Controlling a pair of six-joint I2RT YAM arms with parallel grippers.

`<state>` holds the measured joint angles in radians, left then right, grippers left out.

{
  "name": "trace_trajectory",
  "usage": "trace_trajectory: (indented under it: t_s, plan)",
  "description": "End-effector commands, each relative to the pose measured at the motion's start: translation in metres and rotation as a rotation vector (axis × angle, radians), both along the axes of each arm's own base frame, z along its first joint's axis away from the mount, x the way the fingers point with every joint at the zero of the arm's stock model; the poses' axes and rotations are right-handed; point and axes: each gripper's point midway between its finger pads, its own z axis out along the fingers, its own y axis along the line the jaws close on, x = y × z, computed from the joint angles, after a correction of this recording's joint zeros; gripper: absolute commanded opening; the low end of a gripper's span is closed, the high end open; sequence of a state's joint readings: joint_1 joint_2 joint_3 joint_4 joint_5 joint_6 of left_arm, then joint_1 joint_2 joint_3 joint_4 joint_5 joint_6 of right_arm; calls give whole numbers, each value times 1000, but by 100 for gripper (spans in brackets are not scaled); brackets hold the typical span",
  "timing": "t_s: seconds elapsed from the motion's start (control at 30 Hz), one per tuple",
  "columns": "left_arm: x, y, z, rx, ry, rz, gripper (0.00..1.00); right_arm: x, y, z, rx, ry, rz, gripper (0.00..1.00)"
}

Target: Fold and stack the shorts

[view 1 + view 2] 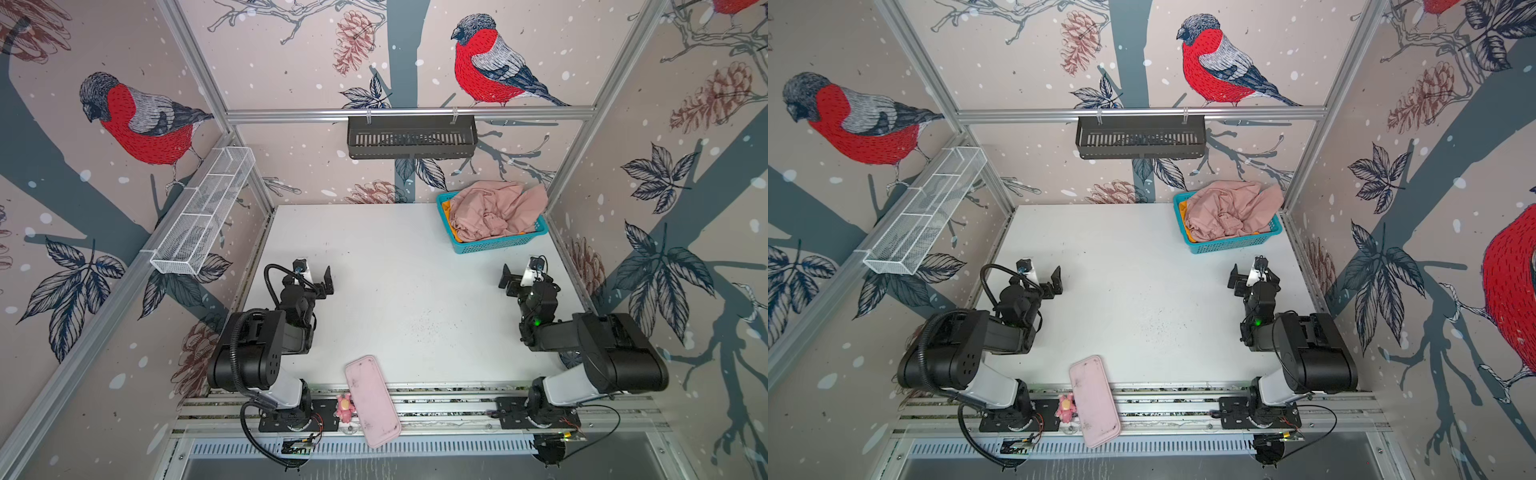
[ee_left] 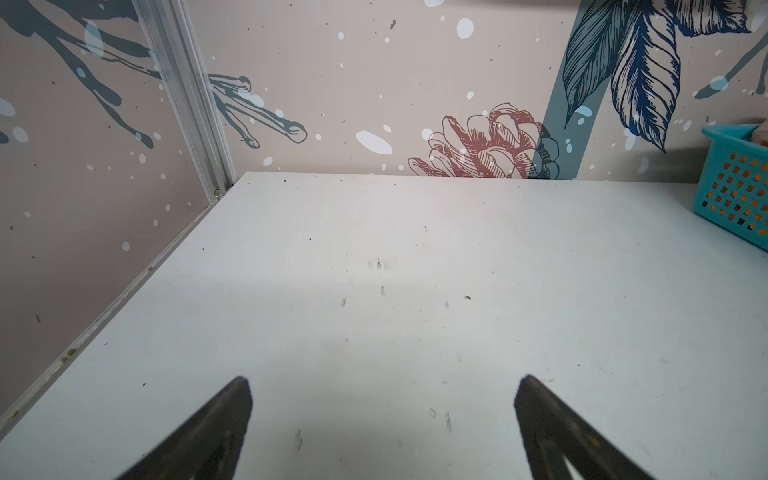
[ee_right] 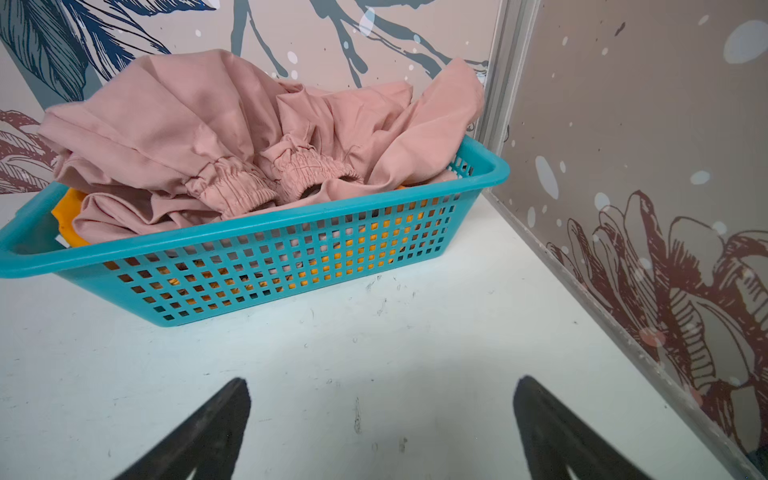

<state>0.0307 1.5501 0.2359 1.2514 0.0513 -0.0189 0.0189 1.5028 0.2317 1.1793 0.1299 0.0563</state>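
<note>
The pink shorts (image 1: pixel 496 212) (image 3: pixel 232 137) lie crumpled in a teal mesh basket (image 1: pixel 498 246) (image 3: pixel 291 266) that stands in the far right corner of the white counter (image 1: pixel 395 291), close to both walls. They are heaped above the rim, with one flap hanging over the basket's far right end and two gathered elastic openings facing the near wall. The orange shorts (image 3: pixel 68 208) (image 1: pixel 448 208) are underneath them. Only a patch shows at the basket's left end, and more orange shows through the mesh holes. The pink cloth covers nearly all of the orange, and the basket's near wall stands between both shorts and the arms.

The right claw (image 3: pixel 382 380) hangs low over the counter near the right wall, facing the basket but apart from it. Its jaws are spread wide with nothing between them. The left claw (image 2: pixel 382 380) hangs over the left side of the counter, facing the back wall. It is equally wide open and empty, and the basket's corner (image 2: pixel 735 187) sits at the edge of its wrist view.

In both top views a pink oblong tray (image 1: pixel 372 399) (image 1: pixel 1094 399) lies tilted across the counter's near edge, overhanging the aluminium rail between the two arm bases. A small pink toy figure (image 1: pixel 345 406) is just beside it. A black slotted rack (image 1: pixel 411 139) hangs on the rear rail, and a white wire-mesh shelf (image 1: pixel 203 212) runs along the left wall.
</note>
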Motion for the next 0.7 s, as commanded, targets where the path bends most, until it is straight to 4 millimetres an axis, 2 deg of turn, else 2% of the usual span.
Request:
trace_trajectory:
  t_s: [0.0, 0.67]
  plan:
    - [1, 1, 10, 17, -39, 4, 99, 2, 0, 6, 10, -21, -3, 100]
    - [2, 1, 10, 18, -39, 4, 99, 2, 0, 5, 14, -18, 3, 100]
